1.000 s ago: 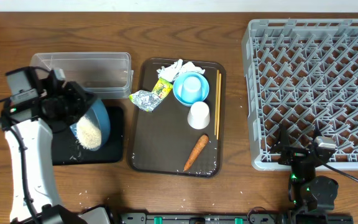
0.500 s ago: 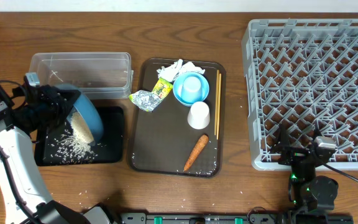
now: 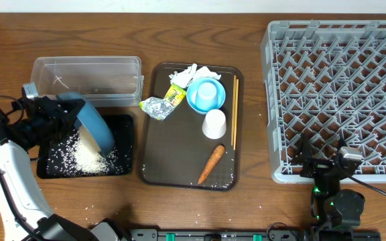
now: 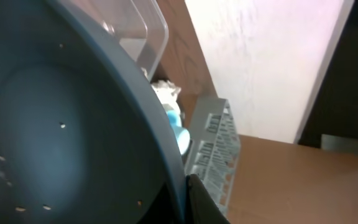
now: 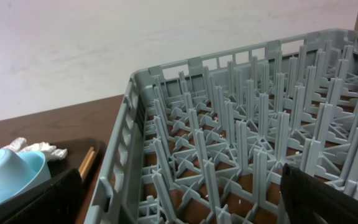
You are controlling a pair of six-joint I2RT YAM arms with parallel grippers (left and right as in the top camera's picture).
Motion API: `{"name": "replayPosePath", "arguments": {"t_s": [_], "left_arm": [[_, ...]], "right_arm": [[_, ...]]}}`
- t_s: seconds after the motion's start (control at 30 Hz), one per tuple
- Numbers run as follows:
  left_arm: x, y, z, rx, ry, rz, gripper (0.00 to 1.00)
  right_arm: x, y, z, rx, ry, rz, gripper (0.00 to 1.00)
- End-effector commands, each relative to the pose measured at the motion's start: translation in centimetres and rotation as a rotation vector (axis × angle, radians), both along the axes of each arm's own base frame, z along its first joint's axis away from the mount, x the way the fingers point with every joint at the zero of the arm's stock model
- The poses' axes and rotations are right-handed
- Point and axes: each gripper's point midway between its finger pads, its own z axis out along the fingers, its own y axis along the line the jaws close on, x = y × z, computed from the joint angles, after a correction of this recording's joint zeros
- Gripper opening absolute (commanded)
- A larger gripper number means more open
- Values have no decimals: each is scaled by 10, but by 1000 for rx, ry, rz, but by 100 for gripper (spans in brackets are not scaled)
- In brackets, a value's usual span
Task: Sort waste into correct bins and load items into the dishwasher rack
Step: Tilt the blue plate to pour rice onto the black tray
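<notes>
My left gripper (image 3: pixel 64 115) is shut on the rim of the dark blue bowl (image 3: pixel 92 125), which it holds tipped on edge over the black tray (image 3: pixel 122 127). A heap of rice (image 3: pixel 86 154) lies in that tray. In the left wrist view the bowl's inside (image 4: pixel 55 124) holds only stray grains, and a finger (image 4: pixel 205 204) pinches its rim. The carrot (image 3: pixel 211 164), foil (image 3: pixel 155 107), wrapper (image 3: pixel 175 95), tissue (image 3: pixel 191 71), light blue cup (image 3: pixel 205 95), white cup (image 3: pixel 214 124) and chopsticks (image 3: pixel 234 110) lie on the brown tray (image 3: pixel 179 150). My right gripper (image 3: pixel 322 163) stands open at the near edge of the rack (image 3: pixel 337 87), holding nothing.
The clear tub (image 3: pixel 89 75) sits just behind the black tray. Loose rice grains dot the table in front of the black tray. In the right wrist view the rack's pegs (image 5: pixel 241 137) rise directly ahead between my fingers (image 5: pixel 36 199).
The left arm swung the bowl leftward and tipped it steeper. The rice slid out of the bowl into the black tray. The right arm stayed still.
</notes>
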Motion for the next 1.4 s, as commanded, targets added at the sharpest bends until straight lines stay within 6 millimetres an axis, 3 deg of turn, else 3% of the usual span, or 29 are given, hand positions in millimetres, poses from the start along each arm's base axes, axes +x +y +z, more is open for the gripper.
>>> {"name": "replayPosePath", "arguments": {"t_s": [0.0, 0.27, 0.47, 0.57, 0.63, 0.7, 0.77, 0.9, 1.0, 1.07, 1.1, 1.2, 1.3, 1.37], "left_arm": [[-1, -9, 17, -12, -116, -65, 6], [-1, 0, 22, -37, -140, -41, 6], [-6, -6, 23, -66, -136, -56, 6], [-8, -11, 32, -113, -173, -77, 6], [-3, -3, 25, -42, -169, -61, 6], [-6, -4, 20, -79, -107, -41, 6], [-10, -12, 29, -120, -151, -76, 6], [-8, -10, 27, -96, -161, -76, 6], [-7, -13, 39, -92, -257, -116, 6], [0, 0, 24, -6, -198, -71, 6], [-3, -2, 21, -61, -138, -49, 6], [-6, -9, 30, -75, -200, -92, 6], [-7, -5, 16, -55, -121, -61, 6], [-13, -14, 22, -97, -142, -89, 6]], "right_arm": [[-1, -4, 0, -7, -1, -14, 99], [-1, -4, 0, -7, -1, -14, 99], [-1, -4, 0, -7, -1, -14, 99], [-1, -4, 0, -7, -1, -14, 99], [-1, -4, 0, -7, -1, -14, 99], [-1, -4, 0, -7, -1, -13, 99], [-1, -4, 0, -7, -1, -14, 99], [-1, -4, 0, -7, -1, -13, 99], [-1, -4, 0, -7, -1, -14, 99], [-1, -4, 0, -7, -1, -14, 99], [-1, -4, 0, -7, -1, -14, 99], [-1, -4, 0, -7, -1, -14, 99], [-1, -4, 0, -7, -1, -14, 99], [-1, -4, 0, -7, -1, -14, 99]]}}
